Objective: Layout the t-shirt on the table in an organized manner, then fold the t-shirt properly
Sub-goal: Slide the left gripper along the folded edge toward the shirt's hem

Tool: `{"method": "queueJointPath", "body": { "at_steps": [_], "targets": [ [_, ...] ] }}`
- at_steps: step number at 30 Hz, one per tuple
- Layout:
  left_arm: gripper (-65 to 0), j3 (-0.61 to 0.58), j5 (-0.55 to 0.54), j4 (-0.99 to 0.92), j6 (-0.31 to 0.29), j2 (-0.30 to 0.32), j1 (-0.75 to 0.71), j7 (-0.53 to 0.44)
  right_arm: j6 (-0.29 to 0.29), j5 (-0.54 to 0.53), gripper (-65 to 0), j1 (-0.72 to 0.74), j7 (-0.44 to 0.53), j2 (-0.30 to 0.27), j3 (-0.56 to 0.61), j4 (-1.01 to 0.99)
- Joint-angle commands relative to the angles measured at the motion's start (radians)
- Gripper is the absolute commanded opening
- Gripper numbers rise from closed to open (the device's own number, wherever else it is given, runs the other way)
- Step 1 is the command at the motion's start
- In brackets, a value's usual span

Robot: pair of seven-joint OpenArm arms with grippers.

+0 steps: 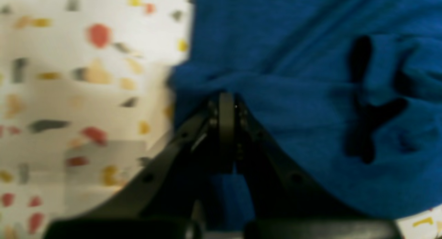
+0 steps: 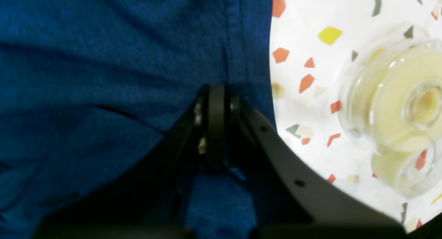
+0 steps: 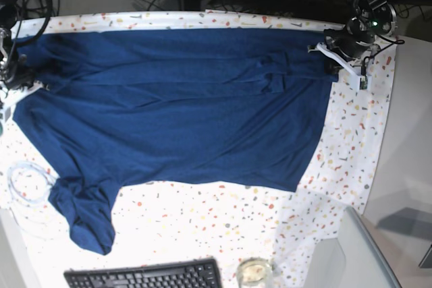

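- A black computer keyboard (image 3: 143,276) lies at the near edge of the base view, its front rows cut off by the frame, and just to its right stands a small clear round container (image 3: 254,271), also cut at the bottom.
- The white table cover flecked in red, orange, grey and yellow (image 3: 223,224) lies bare between these and the cloth.
- The plain dark navy-blue short-sleeved t-shirt (image 3: 182,109) lies spread across the table, one sleeve bunched into a lump at the near left.
- A clear plastic spool with pale yellowish contents (image 2: 400,107) sits on the table just beside the shirt's hemmed edge; in the base view it is barely readable.
- The right gripper (image 2: 215,94) shows its black fingers closed together on a pinch of t-shirt near that hem; fabric also fills the space beneath the fingers.
- The left gripper (image 1: 226,99) likewise has its fingers pressed together on a gathered fold of t-shirt at the cloth's edge, though this view is blurred.
- Cables and equipment at the far edge are visible.
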State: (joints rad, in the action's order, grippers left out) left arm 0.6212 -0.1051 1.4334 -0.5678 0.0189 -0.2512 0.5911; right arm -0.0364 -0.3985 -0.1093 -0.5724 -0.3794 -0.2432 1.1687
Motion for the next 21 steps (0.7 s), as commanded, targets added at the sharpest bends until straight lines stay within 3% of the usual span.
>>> {"method": "queueJointPath", "body": {
  "at_steps": [1,7,11,21],
  "targets": [
    [-65.0,0.002,-0.015,0.042,-0.001,0.006,0.003,-0.02,0.008,-0.001,-63.6,0.013,0.016,-0.02,-0.009,0.04],
    [-65.0,0.002,-0.017,0.22,-0.001,0.005,0.01,0.096,0.008,-0.001,-63.6,0.018,-0.008,-0.022,-0.011,0.173],
    [-65.0,0.001,-0.017,0.275,-0.001,0.005,0.017,0.112,0.007,-0.001,-63.6,0.039,-0.038,-0.022,-0.003,0.202],
    [-65.0,-0.021,-0.005,0.005,-0.001,0.033,0.324,0.111,-0.059,-0.001,-63.6,0.082,-0.038,-0.011,0.077,0.199]
  ]
}}
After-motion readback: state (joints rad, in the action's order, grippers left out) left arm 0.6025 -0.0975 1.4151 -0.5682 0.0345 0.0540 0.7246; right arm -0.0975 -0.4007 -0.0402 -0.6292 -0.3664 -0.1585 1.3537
